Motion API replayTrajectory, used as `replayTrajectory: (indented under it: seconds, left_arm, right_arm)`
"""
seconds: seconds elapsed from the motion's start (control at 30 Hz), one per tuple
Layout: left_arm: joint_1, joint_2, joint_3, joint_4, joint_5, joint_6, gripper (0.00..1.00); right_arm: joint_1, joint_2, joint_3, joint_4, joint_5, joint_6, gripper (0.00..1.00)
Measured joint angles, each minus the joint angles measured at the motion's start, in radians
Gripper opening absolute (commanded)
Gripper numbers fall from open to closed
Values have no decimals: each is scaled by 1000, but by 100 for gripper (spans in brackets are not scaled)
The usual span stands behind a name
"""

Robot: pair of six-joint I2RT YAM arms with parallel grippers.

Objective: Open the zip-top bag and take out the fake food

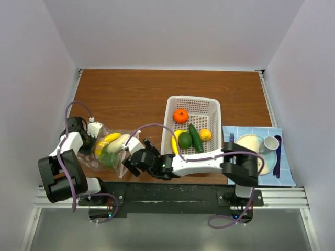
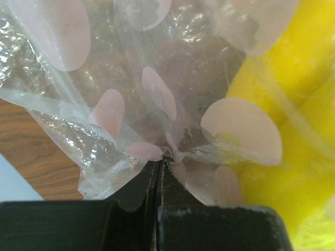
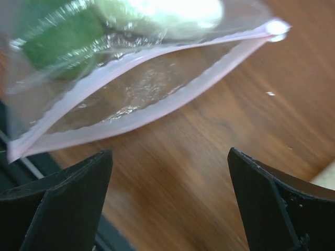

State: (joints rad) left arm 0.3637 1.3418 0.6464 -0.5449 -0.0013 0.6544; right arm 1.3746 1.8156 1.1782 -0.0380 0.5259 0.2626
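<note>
The zip-top bag [image 1: 107,151] lies on the table at the near left, with a yellow piece [image 1: 107,141], a pale white piece [image 1: 119,142] and a green piece [image 1: 107,157] of fake food inside. My left gripper [image 1: 98,136] is shut on the bag's film [image 2: 157,151] at its far left edge, and a yellow piece [image 2: 298,99] shows through the plastic. My right gripper [image 3: 168,151] stands open just short of the pink zip strip [image 3: 131,99], touching nothing. Behind the strip are the green piece [image 3: 57,42] and the white piece [image 3: 172,13].
A white perforated basket [image 1: 209,107] at the centre holds an orange [image 1: 180,115], a cucumber [image 1: 196,138], a lime, a lemon and a banana. At the right lies a blue mat [image 1: 285,178] with a plate, cup and cutlery. The metal rail runs along the table's near edge.
</note>
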Motion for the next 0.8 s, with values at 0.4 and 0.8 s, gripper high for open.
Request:
replayTrajectory:
  seconds: [0.4, 0.8]
  left_arm:
    - [0, 1, 27, -72, 32, -5, 0]
    - [0, 37, 36, -59, 16, 3, 0]
  right_arm:
    - [-21, 197, 109, 139, -100, -52, 92]
    - [-20, 5, 5, 152, -125, -61, 79]
